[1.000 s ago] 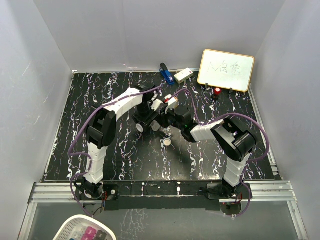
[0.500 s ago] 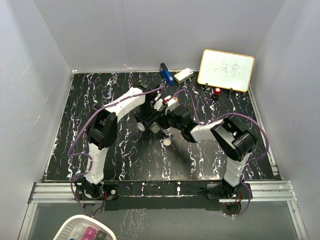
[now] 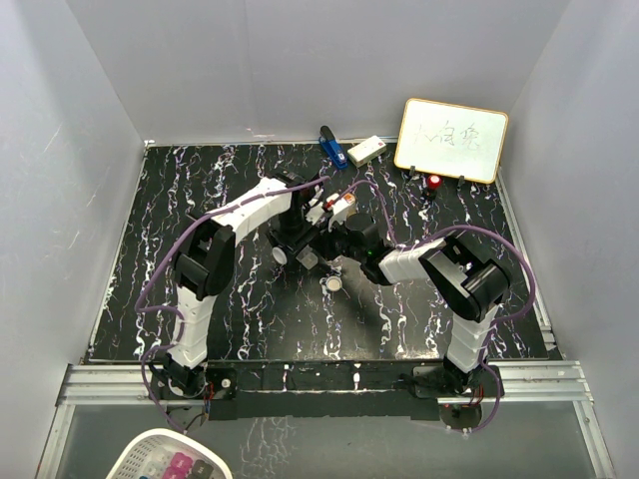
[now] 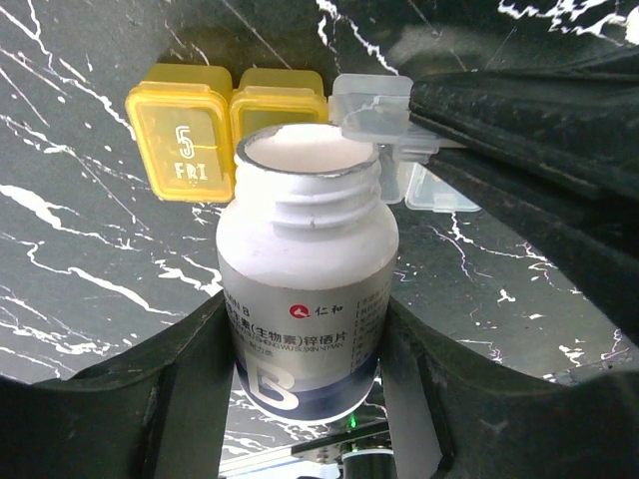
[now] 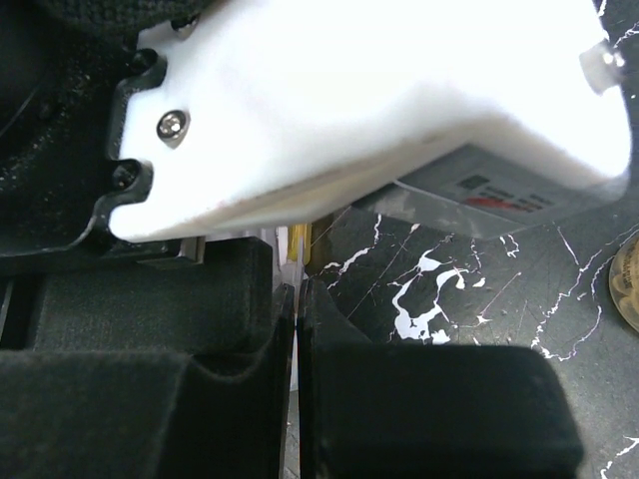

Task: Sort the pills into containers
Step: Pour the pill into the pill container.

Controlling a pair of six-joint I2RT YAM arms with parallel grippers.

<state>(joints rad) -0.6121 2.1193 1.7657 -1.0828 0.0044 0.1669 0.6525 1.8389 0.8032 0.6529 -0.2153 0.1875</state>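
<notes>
A white bottle (image 4: 300,249) with a blue and grey label and an open mouth sits between the fingers of my left gripper (image 4: 305,309), which is shut on its body. Just past its mouth lies the pill box (image 4: 190,140), with yellow lids, one marked "5 FRI". One clear lid (image 4: 374,100) of the box stands open. My right gripper (image 5: 297,299) is shut on that thin clear lid. In the top view both grippers meet mid-table, left gripper (image 3: 297,244) beside right gripper (image 3: 334,225). Tan pills show in a round container.
A white round cap (image 3: 332,283) lies on the black marbled table just in front of the grippers. At the back stand a whiteboard (image 3: 451,140), a blue object (image 3: 330,146), a white block (image 3: 366,150) and a small red thing (image 3: 434,183). A basket (image 3: 170,459) sits below the table edge.
The left arm has shifted slightly with the bottle in its grip. The right arm has stayed put on the lid.
</notes>
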